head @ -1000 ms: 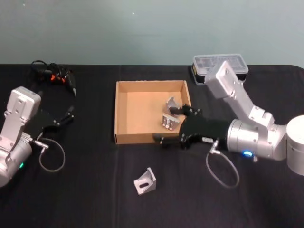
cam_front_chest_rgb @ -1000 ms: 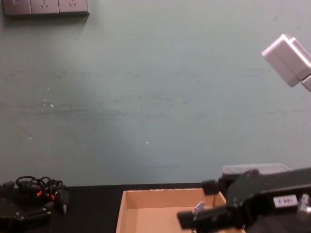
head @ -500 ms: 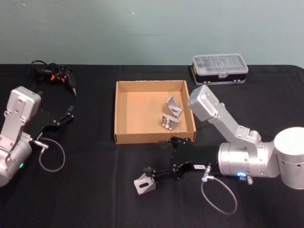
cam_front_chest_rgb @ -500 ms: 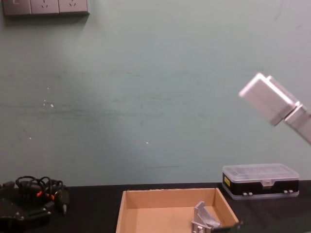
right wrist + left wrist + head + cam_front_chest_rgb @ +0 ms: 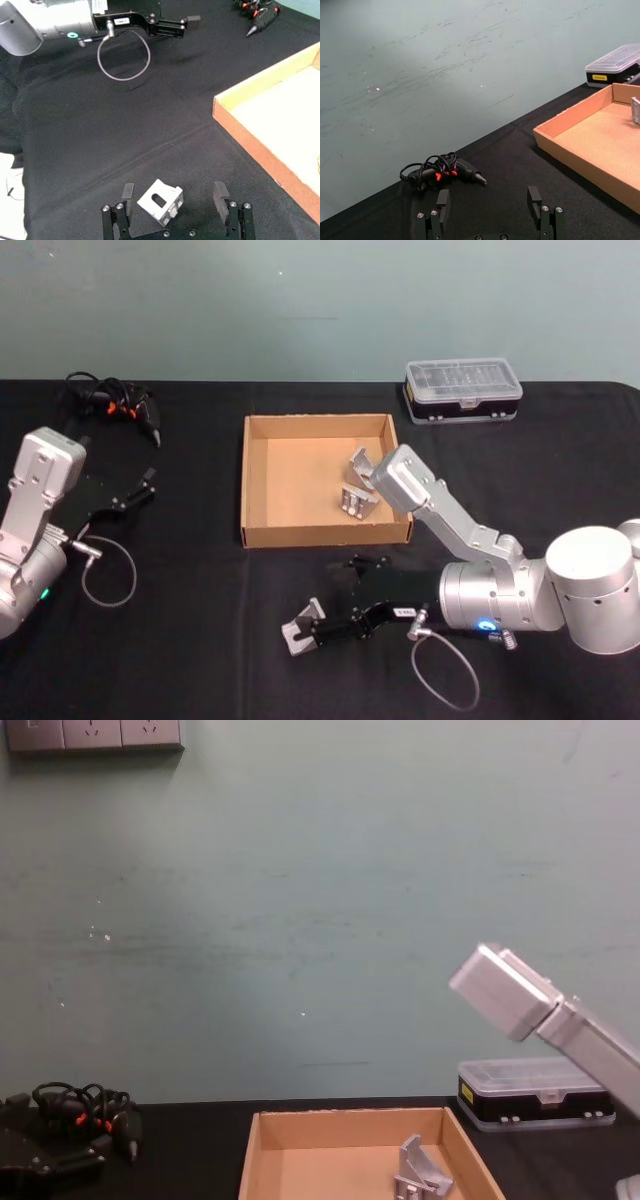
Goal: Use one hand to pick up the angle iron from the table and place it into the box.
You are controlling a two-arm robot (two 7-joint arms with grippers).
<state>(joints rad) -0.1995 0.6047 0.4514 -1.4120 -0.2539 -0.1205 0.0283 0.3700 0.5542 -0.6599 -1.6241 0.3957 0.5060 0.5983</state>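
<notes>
The right tool (image 5: pixel 173 190) has advanced, jaws spread wide astride the loose angle iron (image 5: pixel 160 201).

Tan cardboard box (image 5: pixel 290 475) mid black tabletop (image 5: pixel 190 640); two silver metal angle irons (image 5: pixel 358 485) inside, right side. Third angle iron (image 5: pixel 298 637) on tabletop before box. Clear-lidded plastic case (image 5: pixel 462 390) behind, right.

The head view looks steeply down on the whole bench (image 5: pixel 200 670), with the box (image 5: pixel 325 532) at centre. The chest view sits low and faces the wall (image 5: pixel 300 920), with the box along its lower edge. Each wrist view looks close past its own tool: the left tool (image 5: pixel 488 197) toward the cables (image 5: pixel 437 170) and box, the right tool (image 5: pixel 174 190) down at the bench and a box corner.
</notes>
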